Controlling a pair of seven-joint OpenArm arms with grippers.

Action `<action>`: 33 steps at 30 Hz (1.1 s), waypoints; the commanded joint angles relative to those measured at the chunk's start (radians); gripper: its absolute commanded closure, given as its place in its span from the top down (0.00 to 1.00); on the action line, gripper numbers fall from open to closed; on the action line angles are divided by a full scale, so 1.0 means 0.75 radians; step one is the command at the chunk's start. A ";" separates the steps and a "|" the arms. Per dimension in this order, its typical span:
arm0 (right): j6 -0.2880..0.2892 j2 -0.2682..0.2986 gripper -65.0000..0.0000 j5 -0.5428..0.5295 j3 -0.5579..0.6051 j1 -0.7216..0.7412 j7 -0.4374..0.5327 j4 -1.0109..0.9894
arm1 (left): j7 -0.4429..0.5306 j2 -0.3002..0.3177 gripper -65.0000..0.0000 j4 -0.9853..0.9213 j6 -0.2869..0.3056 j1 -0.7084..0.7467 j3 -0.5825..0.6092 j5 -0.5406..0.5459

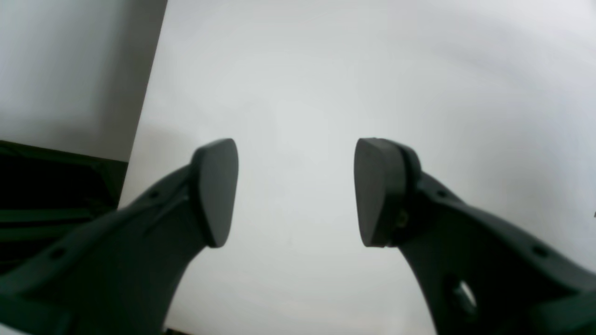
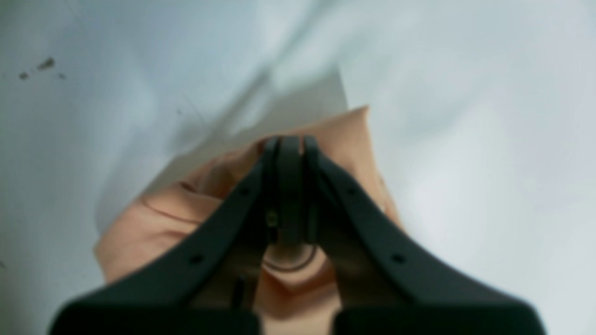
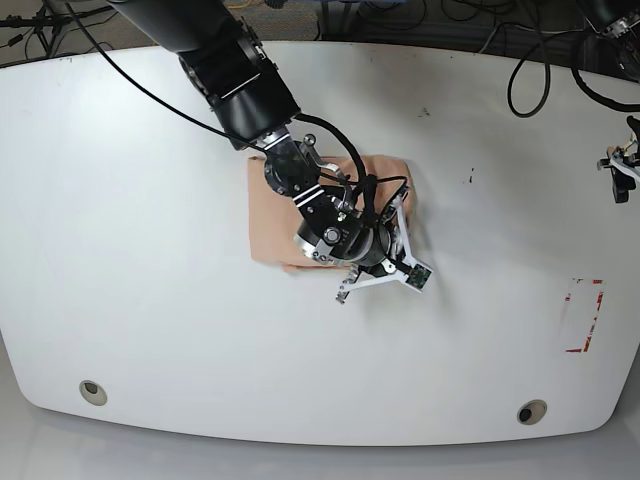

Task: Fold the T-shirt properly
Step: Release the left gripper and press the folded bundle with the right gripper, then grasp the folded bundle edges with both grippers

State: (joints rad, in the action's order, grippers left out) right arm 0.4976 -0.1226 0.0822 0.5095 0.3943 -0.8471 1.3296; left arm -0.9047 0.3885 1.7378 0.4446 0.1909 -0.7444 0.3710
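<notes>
Broad white table (image 3: 150,300) with rounded corners, black cables (image 3: 520,70) beyond its far edge, even light

The right arm (image 3: 240,75) reaches down from the far edge onto the middle of the white tabletop (image 3: 140,300), its wrist over the peach T-shirt (image 3: 270,225), which lies bunched in a compact patch. Red tape marks (image 3: 583,316) sit well apart, near the tabletop's right edge.
</notes>
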 commanded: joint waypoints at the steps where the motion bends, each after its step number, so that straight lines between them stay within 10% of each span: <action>1: -0.036 -0.020 0.00 0.002 -0.005 0.036 -0.019 0.125 | 0.025 0.029 0.57 0.020 -0.005 -0.012 -0.009 0.010; 20: -0.104 -0.020 0.03 -0.002 -0.005 0.079 -0.042 0.237 | 0.025 -0.040 0.57 0.022 -0.003 -0.004 -0.009 0.010; 33: -0.106 -0.026 0.74 -0.017 -0.007 0.052 -0.044 0.339 | 0.025 -0.067 0.57 0.063 -0.003 -0.008 0.153 0.012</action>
State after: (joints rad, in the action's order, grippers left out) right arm 0.4217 -0.1253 0.0776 0.5079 0.4152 -0.9024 1.5032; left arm -0.9039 0.3363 1.7439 0.4427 0.1967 -0.6540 0.3695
